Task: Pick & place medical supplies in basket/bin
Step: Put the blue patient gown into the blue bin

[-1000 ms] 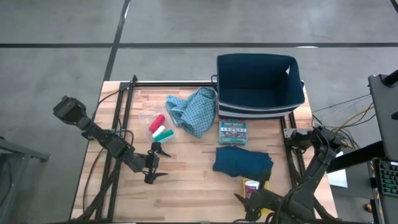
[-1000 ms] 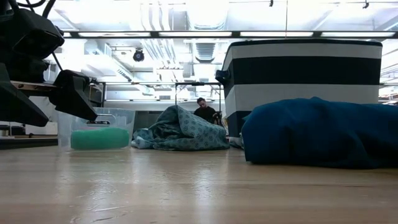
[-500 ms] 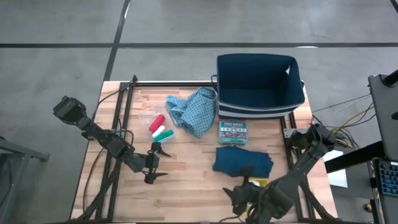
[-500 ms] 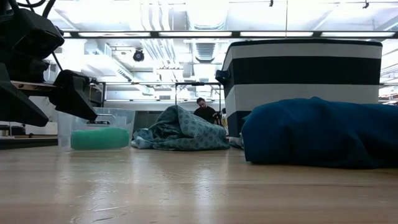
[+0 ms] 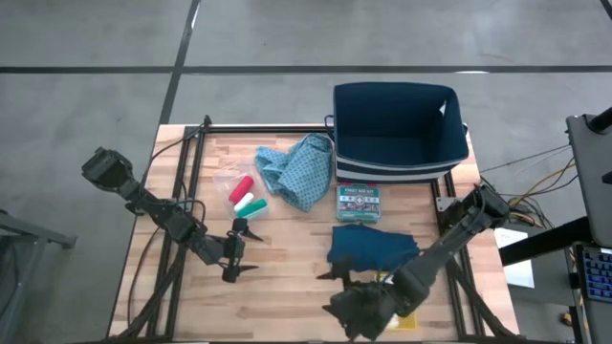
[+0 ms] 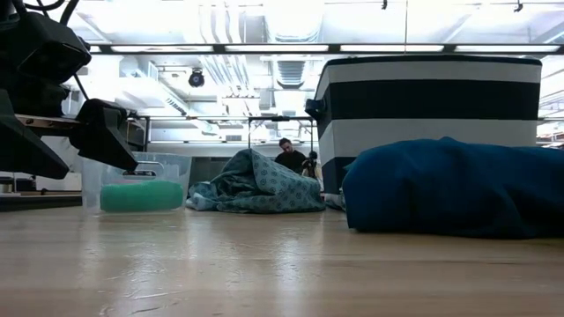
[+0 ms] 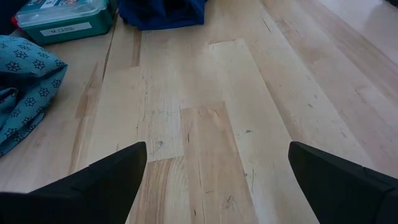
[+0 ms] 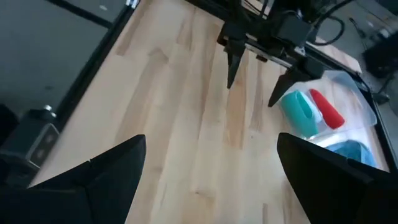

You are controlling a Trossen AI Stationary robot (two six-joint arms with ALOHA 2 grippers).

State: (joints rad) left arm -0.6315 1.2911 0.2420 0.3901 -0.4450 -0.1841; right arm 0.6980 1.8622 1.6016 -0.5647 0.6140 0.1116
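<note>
Our right gripper (image 5: 337, 287) hangs with jaws spread and empty, near the table's front edge just beside the dark teal folded cloth (image 5: 373, 248). Our left gripper (image 5: 241, 250), also spread and empty, waits near the red, green and white cylinders (image 5: 247, 197). We judge we're still on the approach; next we need to line up over one item, while the basket (image 5: 399, 161) sits at the far right

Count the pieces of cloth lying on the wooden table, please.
2: a light-blue patterned cloth crumpled left of the navy bin, and a dark teal folded cloth nearer the front. None seems hidden.
</note>
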